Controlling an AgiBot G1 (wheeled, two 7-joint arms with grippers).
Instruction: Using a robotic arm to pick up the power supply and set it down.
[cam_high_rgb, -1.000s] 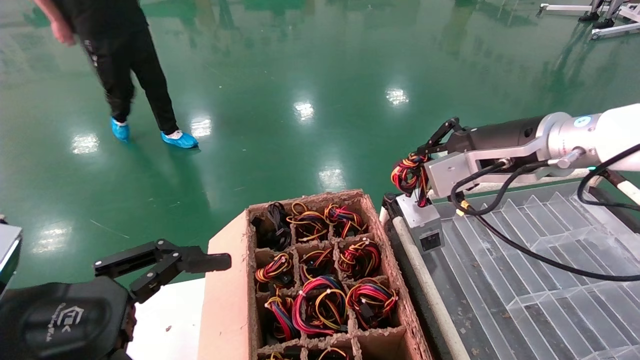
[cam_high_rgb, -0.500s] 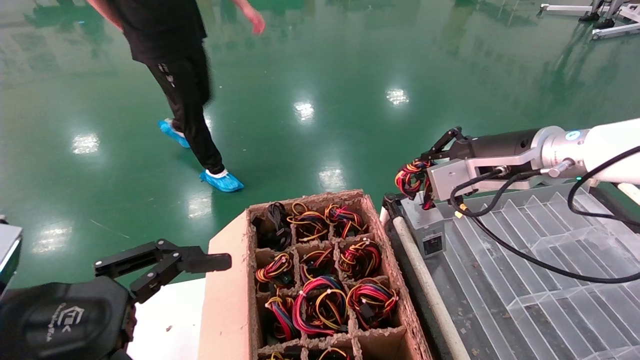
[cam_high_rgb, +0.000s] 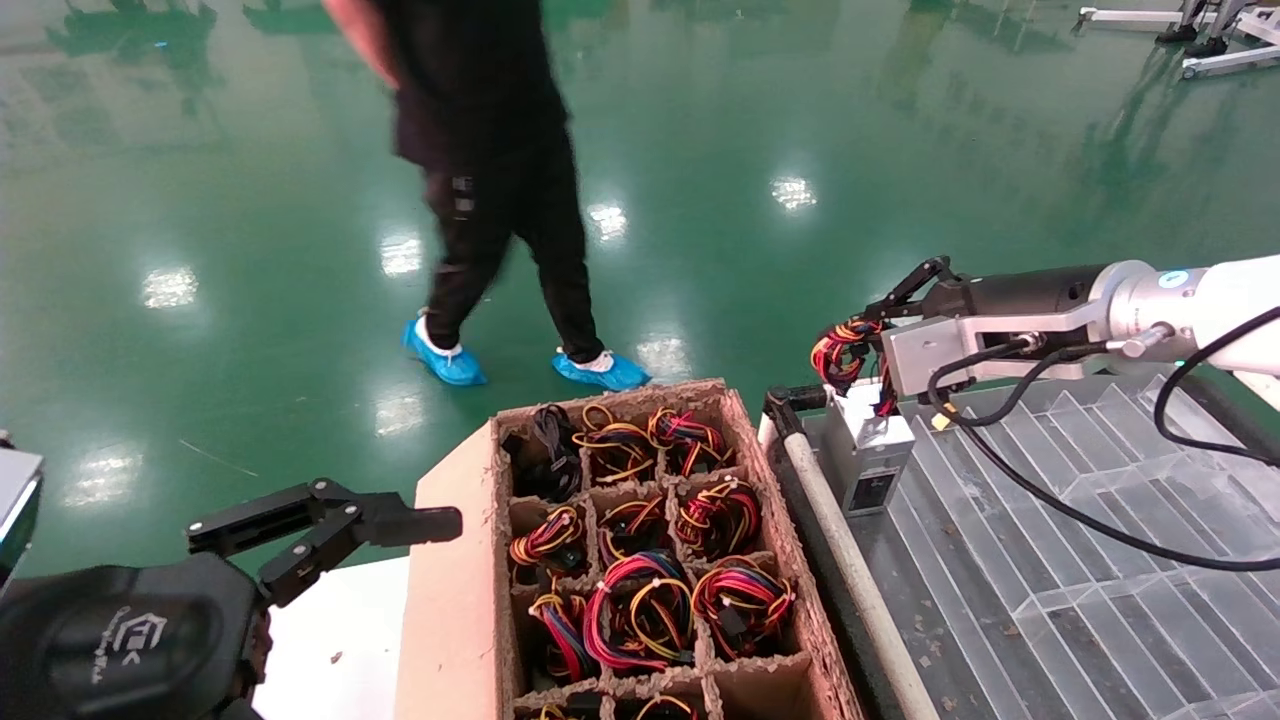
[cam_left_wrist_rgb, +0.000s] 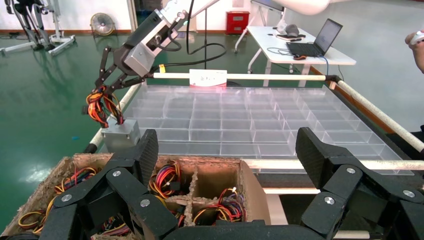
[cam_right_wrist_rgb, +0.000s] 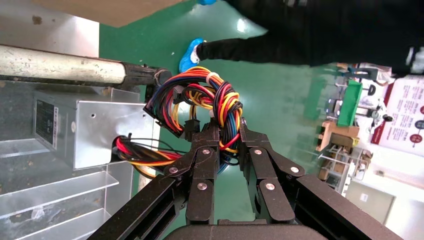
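The power supply (cam_high_rgb: 868, 462) is a silver-grey metal box with a dark label. It hangs upright by its red, yellow and black wire loop (cam_high_rgb: 843, 355) at the corner of the clear divided tray (cam_high_rgb: 1060, 570). My right gripper (cam_high_rgb: 866, 338) is shut on that wire loop just above the box. The right wrist view shows the fingers (cam_right_wrist_rgb: 204, 150) pinching the bundle (cam_right_wrist_rgb: 226, 107), with the box (cam_right_wrist_rgb: 100, 132) below beside the rail. Whether the box rests on the tray I cannot tell. My left gripper (cam_left_wrist_rgb: 230, 150) stands open and idle over the cardboard crate's near side.
A cardboard crate (cam_high_rgb: 455, 600) with compartments full of coloured wire bundles stands left of the tray. A white rail (cam_high_rgb: 850, 570) runs between them. A person in black with blue shoe covers (cam_high_rgb: 500, 200) walks on the green floor just behind the crate.
My right gripper has carried the power supply lower and to the right, over the tray's corner. The person has walked from the far left to right behind the crate. The left arm is still.
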